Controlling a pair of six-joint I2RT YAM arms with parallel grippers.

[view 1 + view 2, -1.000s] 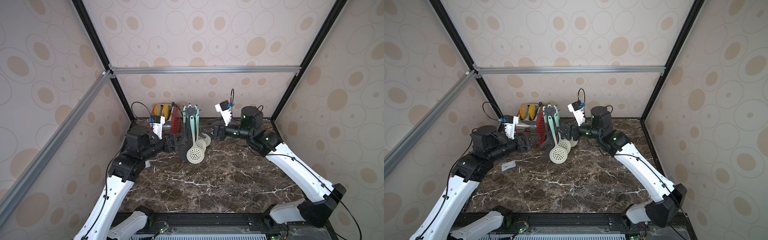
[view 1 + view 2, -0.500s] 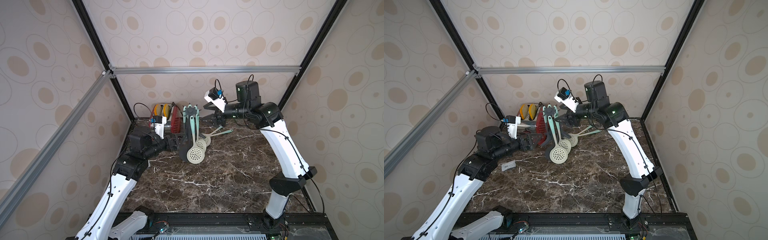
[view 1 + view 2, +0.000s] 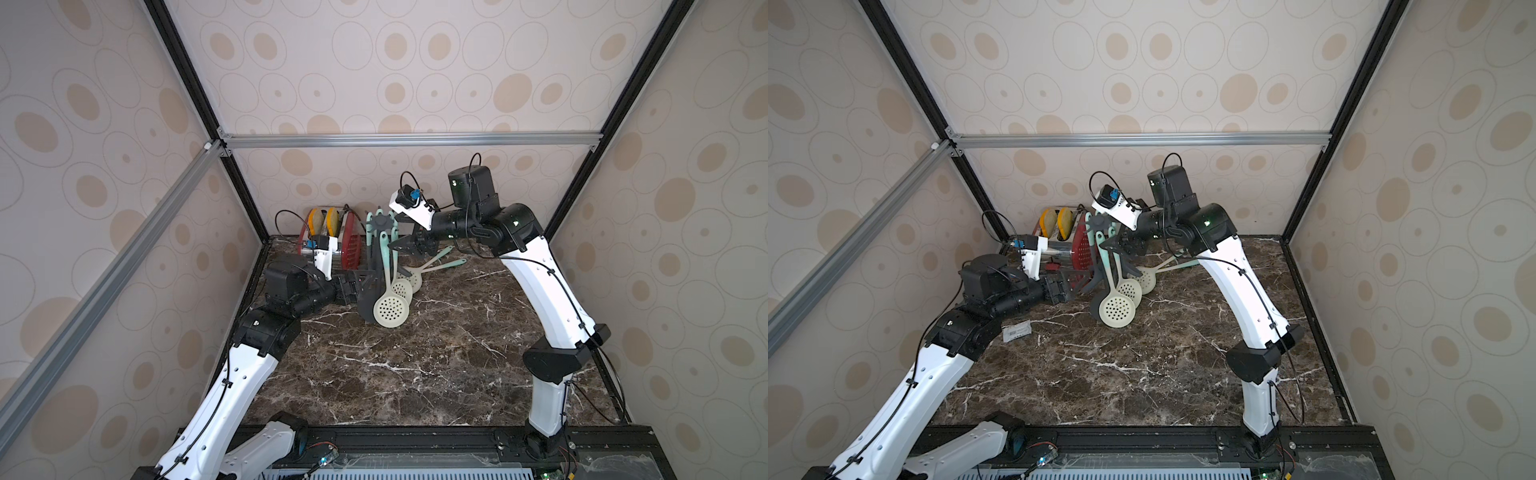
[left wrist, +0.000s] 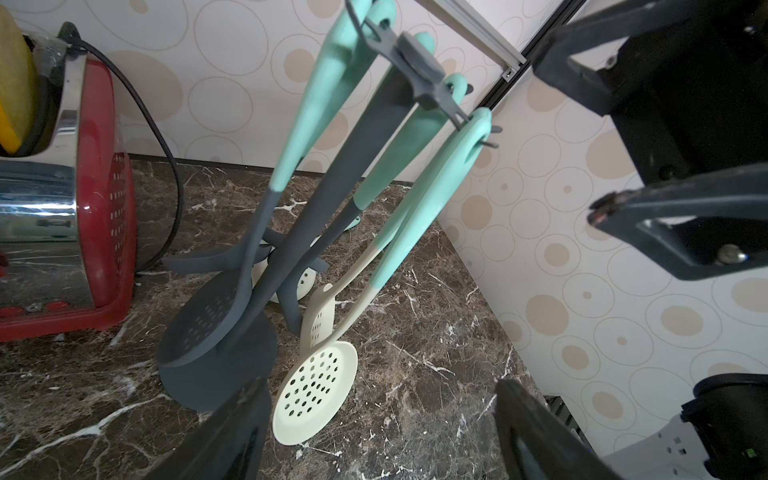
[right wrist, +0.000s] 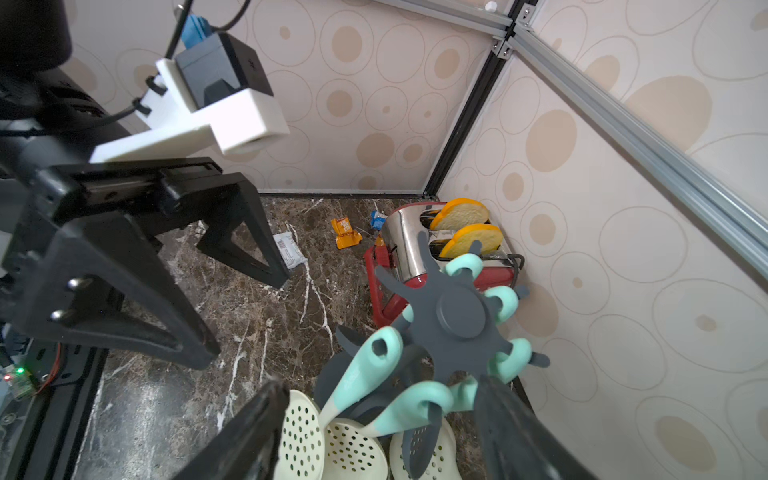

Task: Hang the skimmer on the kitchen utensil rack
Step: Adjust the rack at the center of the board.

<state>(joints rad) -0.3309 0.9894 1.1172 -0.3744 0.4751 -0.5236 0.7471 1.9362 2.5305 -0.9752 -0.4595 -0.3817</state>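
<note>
Checking the feeds from my desk: the skimmer (image 4: 316, 386), cream head and teal handle, hangs by its loop from a hook of the kitchen utensil rack (image 5: 461, 318), next to a dark grey slotted spoon (image 4: 208, 324). My right gripper (image 5: 380, 386) sits up by the crown, jaws spread wide and pinching nothing. The left gripper (image 4: 382, 399) is in the air beside the rack, also spread and empty. The red toaster (image 5: 403, 245) behind holds two bread slices (image 5: 459, 212), one per slot.

Red toaster (image 5: 405, 241), bread slices (image 5: 461, 212) inside; white packet (image 5: 289, 248)
</note>
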